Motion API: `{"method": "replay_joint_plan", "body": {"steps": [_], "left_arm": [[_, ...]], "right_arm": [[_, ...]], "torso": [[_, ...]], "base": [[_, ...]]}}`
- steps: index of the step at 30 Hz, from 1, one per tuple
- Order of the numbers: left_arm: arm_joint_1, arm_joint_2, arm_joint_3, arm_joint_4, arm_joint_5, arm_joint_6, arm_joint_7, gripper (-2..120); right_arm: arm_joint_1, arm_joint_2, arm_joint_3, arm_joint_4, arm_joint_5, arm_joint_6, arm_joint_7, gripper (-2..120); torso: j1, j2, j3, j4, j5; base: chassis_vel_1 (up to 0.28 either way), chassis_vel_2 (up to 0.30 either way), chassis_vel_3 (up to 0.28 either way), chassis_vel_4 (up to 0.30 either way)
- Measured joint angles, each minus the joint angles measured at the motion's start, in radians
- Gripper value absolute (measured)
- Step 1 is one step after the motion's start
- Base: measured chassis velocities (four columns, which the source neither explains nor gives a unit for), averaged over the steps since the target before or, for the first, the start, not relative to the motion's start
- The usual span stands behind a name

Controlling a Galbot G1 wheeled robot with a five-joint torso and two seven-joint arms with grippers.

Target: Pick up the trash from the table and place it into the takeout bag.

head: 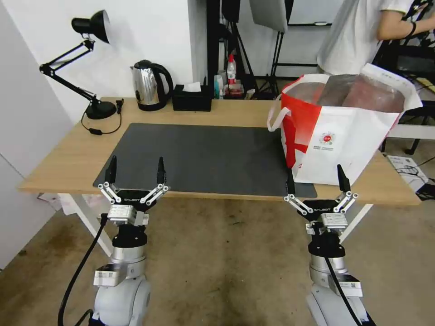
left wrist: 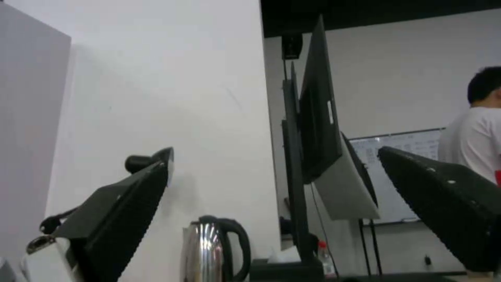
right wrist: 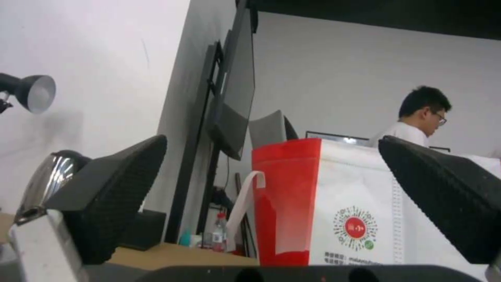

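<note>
The takeout bag (head: 337, 131) stands at the tabletop's (head: 63, 158) right end, overlapping the grey mat (head: 199, 156). It looks soft-walled and light; its strap handles (head: 275, 118) offer the likeliest hold. Left gripper (head: 135, 171) and right gripper (head: 316, 179) hover at the near edge, fingers spread, empty.

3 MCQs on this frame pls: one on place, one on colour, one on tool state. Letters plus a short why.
1. Where on the light-wood table does the boxy white takeout bag stand?
A. robot's right end
B. robot's left end
C. centre

2. The bag's side panel is:
A. blue
B. red
C. green

3. The left tool and right tool are:
A. both shut
B. one shut
C. both open

Answers: 1 A, it stands at the dark grey mat's right edge. 2 B, red panel faces the mat. 3 C, fingers spread, nothing between them.
</note>
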Motion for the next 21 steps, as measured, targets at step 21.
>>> {"method": "replay_joint_plan", "body": {"steps": [21], "left_arm": [[0.001,0.002,0.022,0.007,0.009,-0.014,0.005,100]], "right_arm": [[0.008,-0.002,-0.004,-0.003,-0.001,0.005,0.000,100]], "torso": [[0.000,0.000,0.000,0.0000,-0.0001]], "base": [[0.000,0.000,0.000,0.000]]}}
